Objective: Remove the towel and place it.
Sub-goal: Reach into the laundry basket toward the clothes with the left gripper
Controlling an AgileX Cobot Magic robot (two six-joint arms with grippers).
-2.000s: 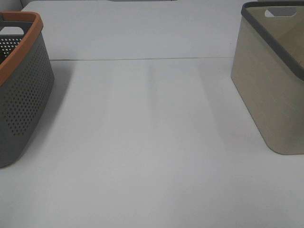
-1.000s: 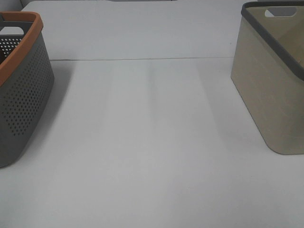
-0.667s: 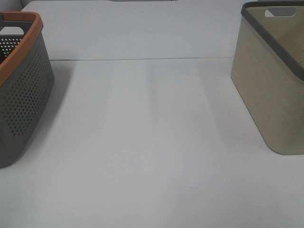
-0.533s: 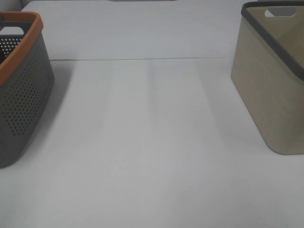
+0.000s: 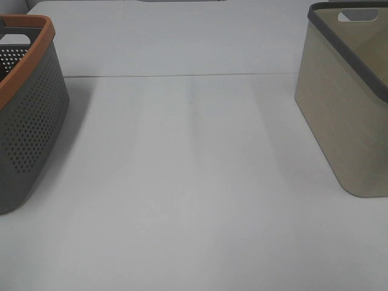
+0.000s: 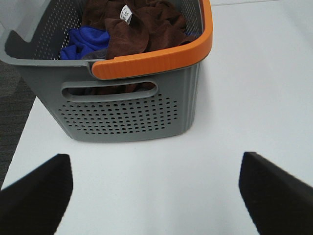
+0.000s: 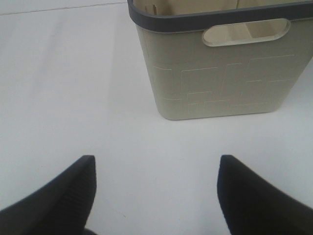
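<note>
Towel [image 6: 146, 29] bunched in orange-rimmed basket [image 6: 132, 117], untouched; left gripper [image 6: 154, 171] spread wide facing it, prob. for pickup; right gripper [image 7: 156, 164] wide, empty.

— What's the surface like?
— A plain white desk [image 5: 194, 200], matte and softly lit, with faint pale streaks running toward the far side.
— All 1 slab?
— No, a thin dark seam [image 5: 182, 76] crosses it, making 2 parts.
— And past its edge?
— Dark grey textured floor [image 6: 11, 112].

Left pincer [image 6: 154, 157] and right pincer [image 7: 156, 159], both spread wide apart.
</note>
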